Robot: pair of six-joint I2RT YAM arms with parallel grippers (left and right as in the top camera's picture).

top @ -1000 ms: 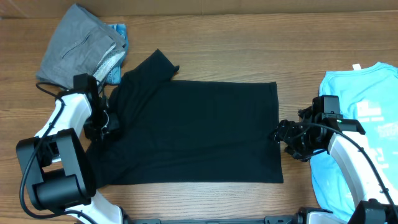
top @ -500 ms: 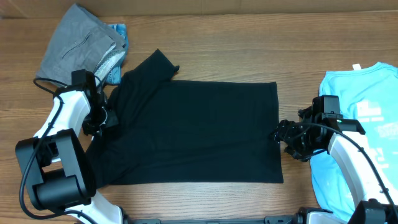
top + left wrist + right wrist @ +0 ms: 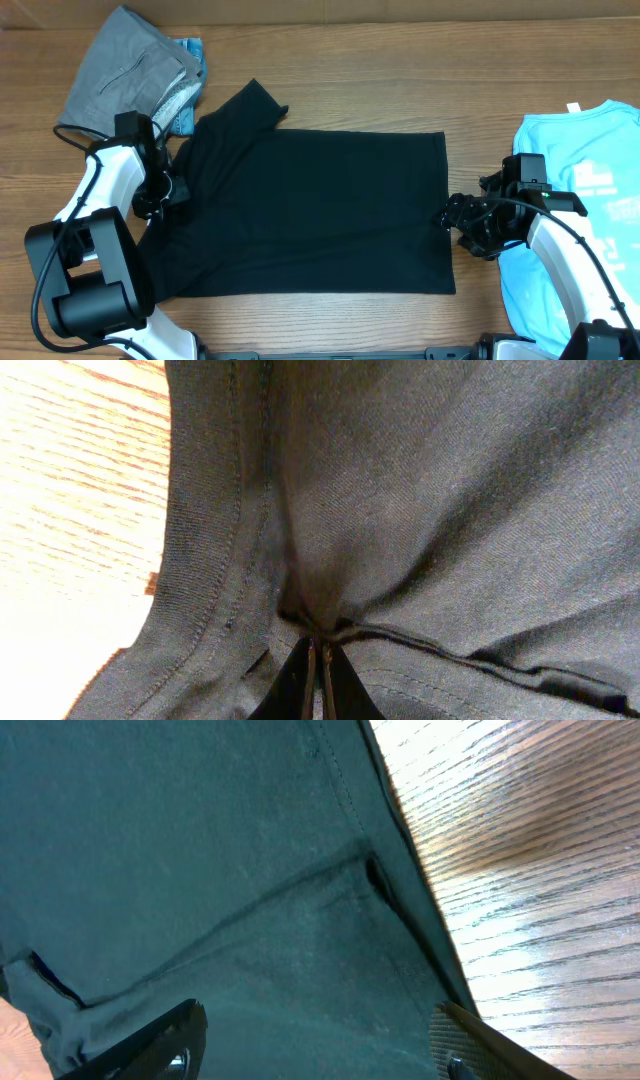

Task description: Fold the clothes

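A black T-shirt (image 3: 310,215) lies spread flat across the middle of the wooden table, with one sleeve (image 3: 245,105) sticking out at the top left. My left gripper (image 3: 163,190) sits at the shirt's left edge. In the left wrist view the left gripper (image 3: 320,652) is shut, pinching a small pucker of the black T-shirt (image 3: 420,490) near a stitched hem. My right gripper (image 3: 447,215) is at the shirt's right edge. There the right gripper (image 3: 320,1032) stands open, its fingers straddling the black T-shirt (image 3: 200,850).
A light blue printed T-shirt (image 3: 590,190) lies flat at the far right, partly under the right arm. A crumpled grey garment (image 3: 130,75) with a bit of blue cloth (image 3: 190,50) sits at the back left. Bare wooden table (image 3: 400,80) shows behind the shirt.
My left gripper has shifted slightly up along the shirt's left edge and its jaws have shut on the black fabric. The right arm has not moved.
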